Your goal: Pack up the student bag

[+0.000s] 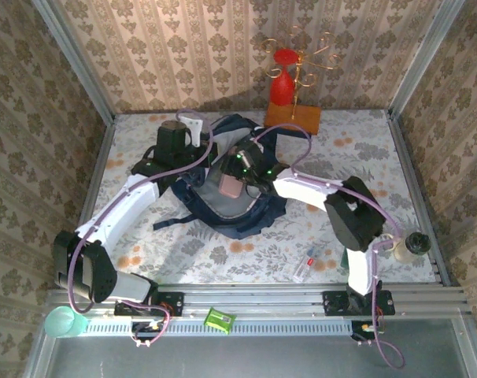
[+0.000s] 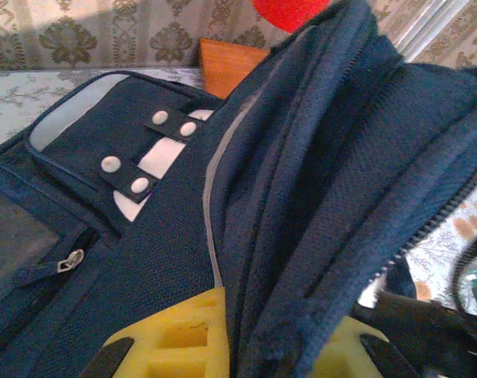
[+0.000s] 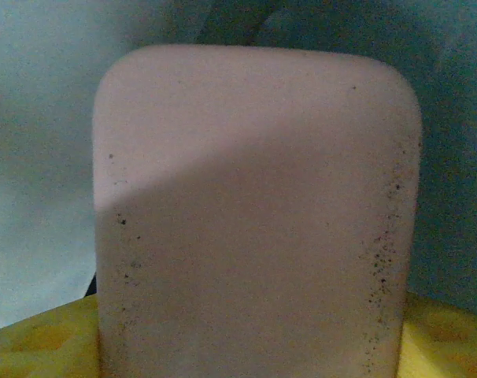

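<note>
pink block [image 3: 254,213] in right gripper [image 3: 246,350], grip unclear, at student bag [image 2: 317,197] mouth; left gripper [image 2: 254,346] tight on its rim

A table [image 1: 356,150] draped in pale floral-print cloth carries a large dark navy fabric backpack [image 1: 223,214] at centre, an orange-brown wooden block [image 1: 292,116] at upper centre-right, and a small clear tube [image 1: 305,266] at lower right.

The student bag [image 1: 238,220] is laid at the middle of the surface [image 1: 223,256]. A stand [image 1: 293,116] is set behind it. A bottle [image 1: 415,246] is placed at the right edge, and a cup [image 1: 65,321] off the near left corner.
</note>
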`<state>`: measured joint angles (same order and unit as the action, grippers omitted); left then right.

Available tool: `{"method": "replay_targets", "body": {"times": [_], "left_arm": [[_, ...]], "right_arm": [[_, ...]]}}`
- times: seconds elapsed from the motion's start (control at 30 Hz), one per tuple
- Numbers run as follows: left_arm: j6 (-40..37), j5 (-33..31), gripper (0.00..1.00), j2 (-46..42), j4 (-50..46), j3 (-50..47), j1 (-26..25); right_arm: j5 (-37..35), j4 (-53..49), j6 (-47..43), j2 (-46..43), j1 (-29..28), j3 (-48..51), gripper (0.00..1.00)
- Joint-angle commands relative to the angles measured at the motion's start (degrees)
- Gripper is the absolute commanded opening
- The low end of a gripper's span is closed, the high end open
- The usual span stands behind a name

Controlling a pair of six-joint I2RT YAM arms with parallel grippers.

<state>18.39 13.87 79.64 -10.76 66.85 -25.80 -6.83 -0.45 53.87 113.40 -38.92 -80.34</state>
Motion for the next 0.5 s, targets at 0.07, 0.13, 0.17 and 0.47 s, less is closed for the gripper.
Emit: {"method": "replay_targets", "body": {"times": [0.07, 0.13, 0.17, 0.47], "left_arm": [[0.2, 2.1, 0.0, -2.7, 8.1, 4.3, 3.1], [0.8, 2.2, 0.0, -2.7, 8.5, 3.3, 4.0], [1.4, 2.2, 0.0, -2.8, 9.3, 2.5, 4.4], [3.6, 2.6, 0.0, -3.5, 13.2, -4.1, 5.1]], "right_arm": [[-2.1, 5.7, 0.2, 2.3, 0.3, -8.0, 0.84], [-1.5, 4.1, -4.6, -0.9, 0.0, -6.3, 0.94], [-1.2, 3.6, -6.3, -3.3, 0.0, -4.2, 0.96], [-5.9, -17.2, -19.0, -28.9, 2.6, 15.3, 1.0]]}}
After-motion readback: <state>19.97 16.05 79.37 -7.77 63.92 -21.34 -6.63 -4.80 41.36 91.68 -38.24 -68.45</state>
